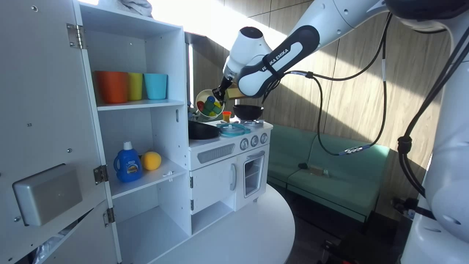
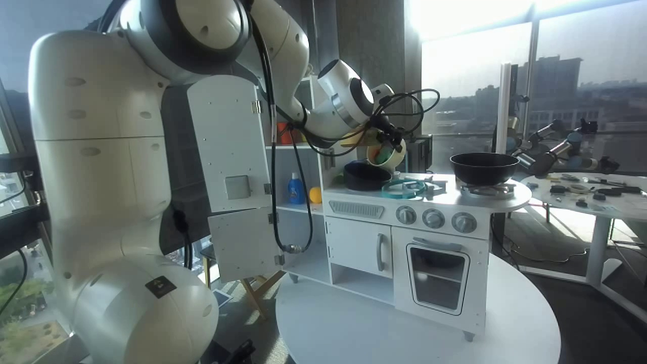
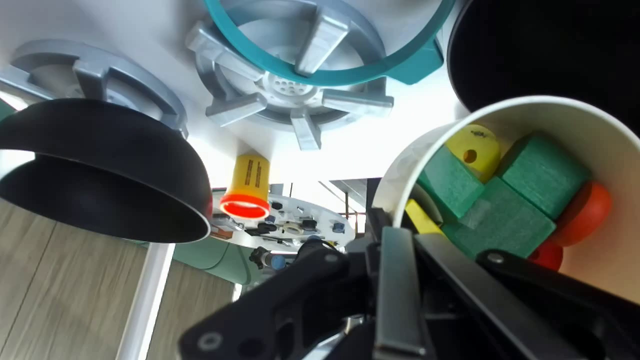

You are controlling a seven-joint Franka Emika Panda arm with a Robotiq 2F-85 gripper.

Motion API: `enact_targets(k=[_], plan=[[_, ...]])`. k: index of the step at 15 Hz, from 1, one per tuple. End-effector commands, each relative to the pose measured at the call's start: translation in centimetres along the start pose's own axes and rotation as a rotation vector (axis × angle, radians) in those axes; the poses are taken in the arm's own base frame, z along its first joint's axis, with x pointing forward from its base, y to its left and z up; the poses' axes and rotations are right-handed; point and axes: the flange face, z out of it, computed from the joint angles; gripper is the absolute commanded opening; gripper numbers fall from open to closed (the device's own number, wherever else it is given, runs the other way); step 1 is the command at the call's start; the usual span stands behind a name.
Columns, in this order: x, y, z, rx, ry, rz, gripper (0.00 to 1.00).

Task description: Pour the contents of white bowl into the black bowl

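Note:
My gripper [image 3: 392,227] is shut on the rim of the white bowl [image 3: 597,131]. It holds the bowl tilted above the back of the toy stove, as both exterior views [image 1: 202,95] [image 2: 398,158] show. Green blocks [image 3: 500,220], a yellow ball [image 3: 476,150] and red pieces [image 3: 587,212] lie inside the bowl; an exterior view also shows a blue piece. The black bowl [image 3: 100,165] rests on a burner at the stove's far end, apart from the white bowl. It shows in both exterior views [image 1: 248,112] [image 2: 484,169].
A dark pan [image 2: 366,175] stands close below the white bowl. A teal ring lid [image 3: 320,77] lies on the stove between pan and black bowl. A yellow tub with an orange rim [image 3: 250,182] stands near the black bowl. A tall shelf [image 1: 165,66] with coloured cups adjoins the stove.

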Motion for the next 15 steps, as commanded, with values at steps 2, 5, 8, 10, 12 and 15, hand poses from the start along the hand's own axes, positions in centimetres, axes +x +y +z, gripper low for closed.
enact_targets(k=[2,5,8,10,12,15], plan=[[-1.0,-0.3,-2.4,0.027,0.116,-0.056,0.05],[-0.7,-0.2,-3.0,0.016,0.202,-0.095,0.05],[-0.4,0.3,-3.0,-0.016,0.263,-0.104,0.05],[-0.6,0.3,-2.7,-0.038,0.284,-0.114,0.05],[-1.0,0.2,-2.0,-0.059,0.295,-0.127,0.05],[-1.8,-0.5,-1.4,-0.061,0.304,-0.15,0.06]])
